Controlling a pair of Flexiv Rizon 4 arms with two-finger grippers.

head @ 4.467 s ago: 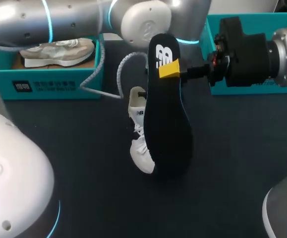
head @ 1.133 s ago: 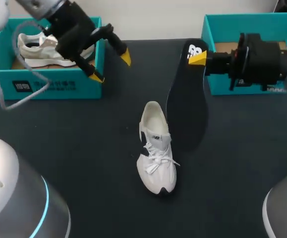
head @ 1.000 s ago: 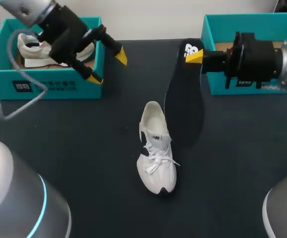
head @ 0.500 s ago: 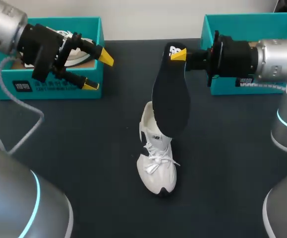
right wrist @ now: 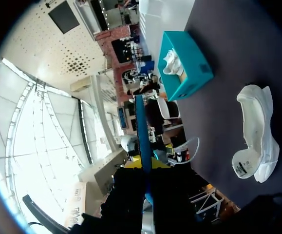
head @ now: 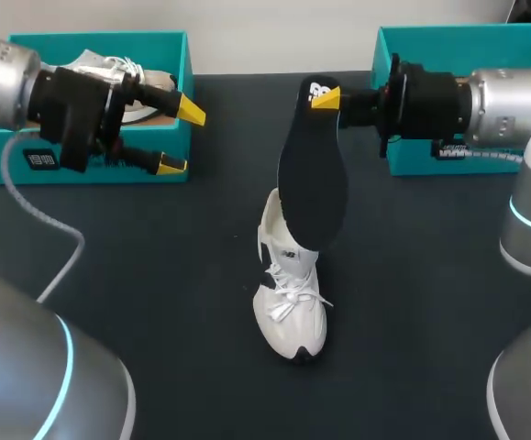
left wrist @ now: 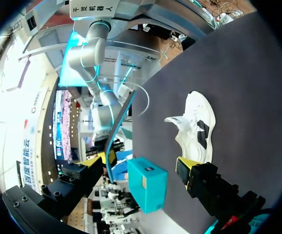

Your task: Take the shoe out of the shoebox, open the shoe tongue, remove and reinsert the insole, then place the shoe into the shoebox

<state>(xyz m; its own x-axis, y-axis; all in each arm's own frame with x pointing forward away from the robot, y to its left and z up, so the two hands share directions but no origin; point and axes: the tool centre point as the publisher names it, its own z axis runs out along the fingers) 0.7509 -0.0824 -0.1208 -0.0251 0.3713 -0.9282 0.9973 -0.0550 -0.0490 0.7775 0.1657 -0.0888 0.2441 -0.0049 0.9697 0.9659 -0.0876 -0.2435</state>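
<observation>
two teal shoeboxes stand on the table. the left box [head: 100, 158], at 10 o'clock, holds a pale shoe [head: 127, 71]. the right box [head: 430, 37], at 2 o'clock, shows only a strip of cardboard floor. only the right wrist view shows the white shoe [right wrist: 257, 141] with its mouth gaping. it lies mid-table, toe to 6 o'clock, laces loose. the right gripper [head: 325, 97] pinches the black insole [head: 313, 174] by its heel end, its toe end hanging over the shoe's heel. the left gripper [head: 181, 137] is spread and empty beside the left box.
</observation>
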